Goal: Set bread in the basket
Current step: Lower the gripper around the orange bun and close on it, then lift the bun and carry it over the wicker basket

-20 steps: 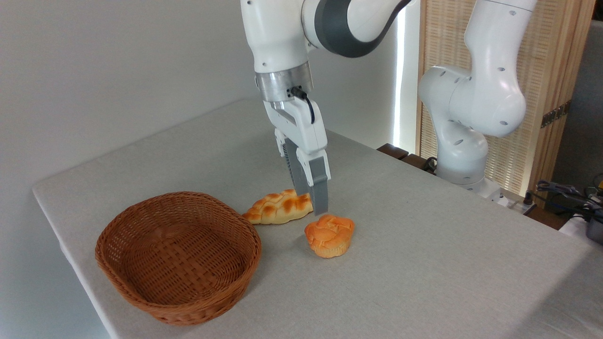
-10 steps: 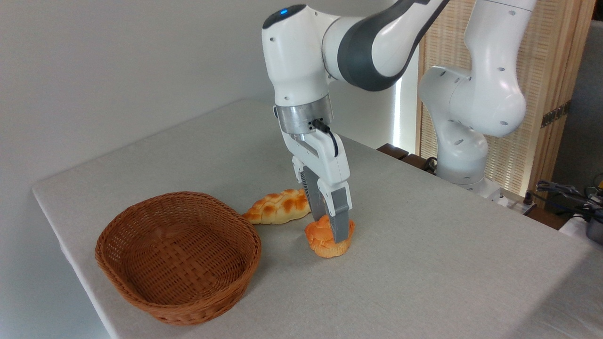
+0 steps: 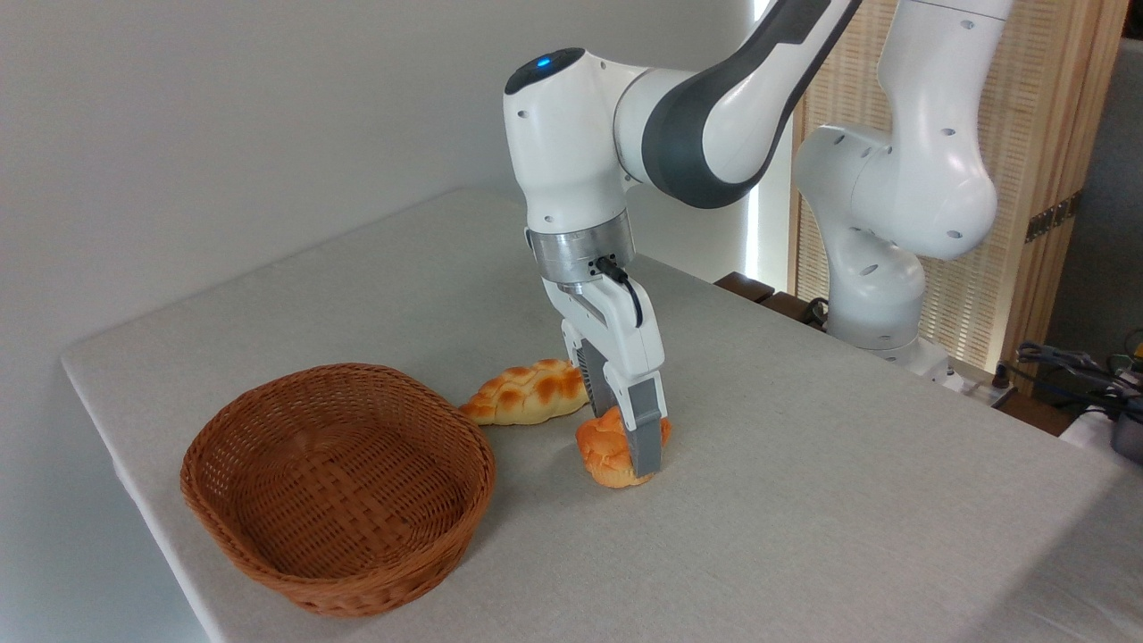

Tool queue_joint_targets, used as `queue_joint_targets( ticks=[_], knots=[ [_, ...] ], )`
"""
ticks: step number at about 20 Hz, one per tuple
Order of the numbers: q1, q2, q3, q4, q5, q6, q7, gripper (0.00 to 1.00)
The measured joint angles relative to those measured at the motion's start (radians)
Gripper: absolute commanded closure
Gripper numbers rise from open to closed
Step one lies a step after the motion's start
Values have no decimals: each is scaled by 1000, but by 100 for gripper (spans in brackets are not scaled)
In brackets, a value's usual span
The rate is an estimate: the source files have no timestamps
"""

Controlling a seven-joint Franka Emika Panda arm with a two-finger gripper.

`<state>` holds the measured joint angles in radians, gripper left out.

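Now gripper [image 3: 625, 446] down over bread [image 3: 607, 453], fingers open around its sides; bread on table [image 3: 804, 500], right of basket [image 3: 337, 487], just in front of braided loaf [image 3: 527, 393].

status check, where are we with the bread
Gripper down on the bread, jaws still open around it. Bread not yet lifted off the table. Basket empty, path clear; braided loaf untouched.
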<state>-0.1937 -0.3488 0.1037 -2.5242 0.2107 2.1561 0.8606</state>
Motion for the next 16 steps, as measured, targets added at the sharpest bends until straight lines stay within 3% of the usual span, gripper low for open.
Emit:
queue_joint_targets(
  ticks=[12, 16],
  knots=[
    [0, -1, 13, 5, 0, 1, 0, 73],
    [-7, -4, 14, 51, 0, -59, 0, 70]
  ],
)
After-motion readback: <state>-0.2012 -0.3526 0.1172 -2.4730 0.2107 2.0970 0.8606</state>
